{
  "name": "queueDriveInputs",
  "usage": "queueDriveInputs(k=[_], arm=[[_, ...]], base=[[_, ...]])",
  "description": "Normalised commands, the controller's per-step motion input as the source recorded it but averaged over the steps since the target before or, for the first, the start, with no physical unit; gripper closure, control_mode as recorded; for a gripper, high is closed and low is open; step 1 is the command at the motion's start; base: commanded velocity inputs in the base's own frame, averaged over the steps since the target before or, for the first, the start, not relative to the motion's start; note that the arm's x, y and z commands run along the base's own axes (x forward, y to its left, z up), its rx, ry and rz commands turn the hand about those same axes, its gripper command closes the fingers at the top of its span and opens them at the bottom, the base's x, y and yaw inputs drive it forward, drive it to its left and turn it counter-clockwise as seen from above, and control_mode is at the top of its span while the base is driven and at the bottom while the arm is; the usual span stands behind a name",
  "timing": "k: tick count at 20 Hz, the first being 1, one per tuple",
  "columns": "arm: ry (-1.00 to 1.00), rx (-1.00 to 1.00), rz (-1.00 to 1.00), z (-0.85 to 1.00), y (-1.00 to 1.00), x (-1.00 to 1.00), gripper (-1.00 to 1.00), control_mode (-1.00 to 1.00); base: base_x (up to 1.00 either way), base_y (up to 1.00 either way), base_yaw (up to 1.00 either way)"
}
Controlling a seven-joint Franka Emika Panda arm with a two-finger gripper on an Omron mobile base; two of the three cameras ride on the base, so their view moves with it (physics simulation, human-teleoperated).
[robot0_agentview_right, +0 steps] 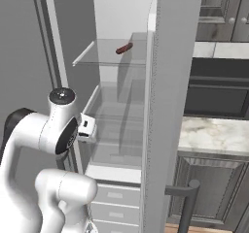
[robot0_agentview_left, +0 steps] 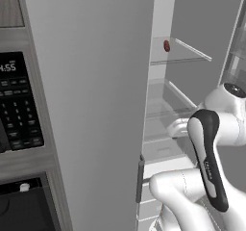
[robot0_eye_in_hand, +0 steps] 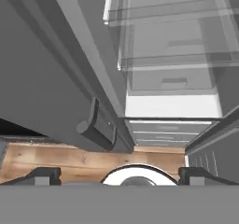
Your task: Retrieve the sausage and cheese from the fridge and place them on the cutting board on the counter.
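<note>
Closest to us, our gripper [robot0_eye_in_hand: 119, 174] shows its two dark fingertips [robot0_eye_in_hand: 43, 175] standing wide apart at the bottom of the hand view, with nothing between them, pointed down past the fridge's lower edge toward a strip of warm wood-plank floor [robot0_eye_in_hand: 56, 157]. Our white, glossy arm [robot0_agentview_left: 211, 148] with its dark joint panels bends up in front of the open fridge [robot0_agentview_right: 121, 106], a tall grey box with smooth matt doors; one door [robot0_agentview_left: 91, 105] stands open edge-on to us, and a dark bar handle [robot0_eye_in_hand: 95, 125] runs along the door in the hand view. Inside, we see clear glass shelves [robot0_agentview_right: 109, 52] with thin pale edges and, below them, flat white drawers [robot0_agentview_right: 114, 195] with small recessed pulls. The sausage [robot0_agentview_right: 124, 48], a slim reddish-brown link, lies on the upper glass shelf toward the back, well above and apart from our hand; in the left base view it appears end-on as a small rounded spot [robot0_agentview_left: 166, 45]. We cannot make out the cheese. Beyond the fridge on the right, the counter [robot0_agentview_right: 214, 135] is white-beige marbled stone over dark grey panelled cabinets [robot0_agentview_right: 214, 188], with more dark cabinets above. On the left, a black built-in oven panel [robot0_agentview_left: 17, 105] with pale keys sits in a wood-grain surround.
</note>
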Motion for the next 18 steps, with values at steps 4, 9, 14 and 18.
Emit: queueDriveInputs(k=[4,9,14,18], arm=[[-0.11,-0.04,-0.11,0.59,-0.41,0.00,-1.00,-1.00],[-0.18,-0.09,-0.14,0.64,-0.11,0.09,-1.00,-1.00],[-0.11,-0.10,-0.14,0.46,-0.02,0.36,-1.00,-1.00],[-0.22,-0.05,-0.04,0.43,-0.17,0.34,-1.00,-1.00]], base=[[0.00,0.00,0.00],[0.00,0.00,0.00],[0.00,0.00,0.00],[0.00,0.00,0.00]])
